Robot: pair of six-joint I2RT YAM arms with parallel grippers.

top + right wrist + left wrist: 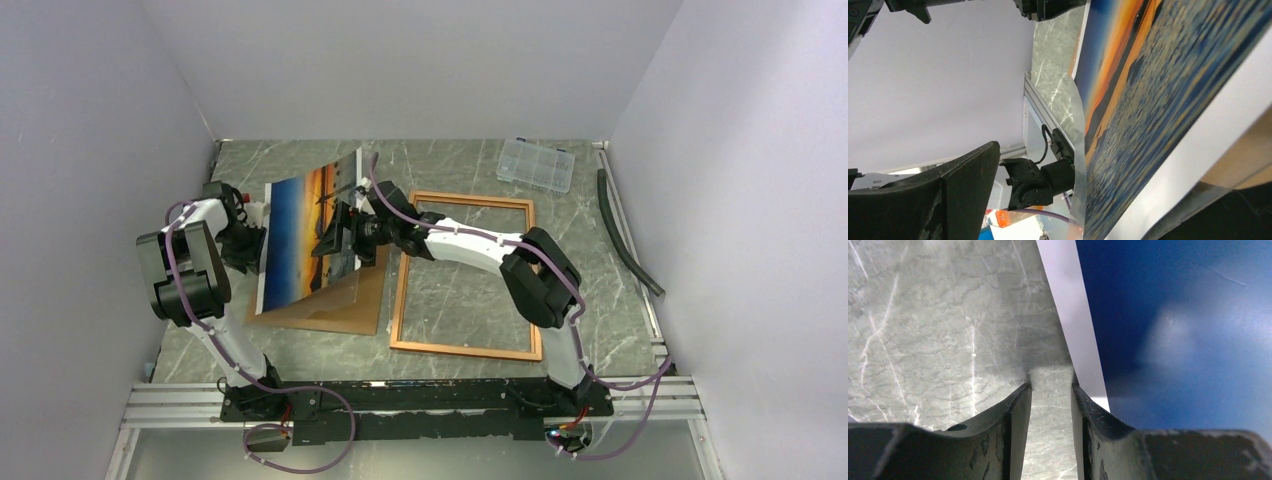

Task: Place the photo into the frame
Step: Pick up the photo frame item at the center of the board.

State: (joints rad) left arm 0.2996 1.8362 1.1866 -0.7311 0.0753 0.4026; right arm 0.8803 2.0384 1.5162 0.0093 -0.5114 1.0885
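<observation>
Standing steeply tilted above the brown backing board (345,308), the photo (303,232) faces the top camera, blue sky to the left and orange sunset to the right. Whether its lower edge touches the board cannot be told. The board lies flat on the table (450,165), just left of the frame (465,351). The frame lies flat and holds nothing; bare marble shows through it. The photo is wholly outside the frame, to its left. Left tool (1050,387) sits at the photo's left edge. In its wrist view the jaws are parted, and only marble shows in the gap. The photo's white margin and deep blue run just beside one finger (1098,425), outside the gap. No grip there. Right tool (341,233) reaches in from the frame side against the printed face. Its jaws are spread wide. One finger (958,190) is well apart from the print, and the sunset side passes close by on the other side, not pinched. A clear plastic compartment box (537,164) sits at the far edge of the table, well apart from the rest.
</observation>
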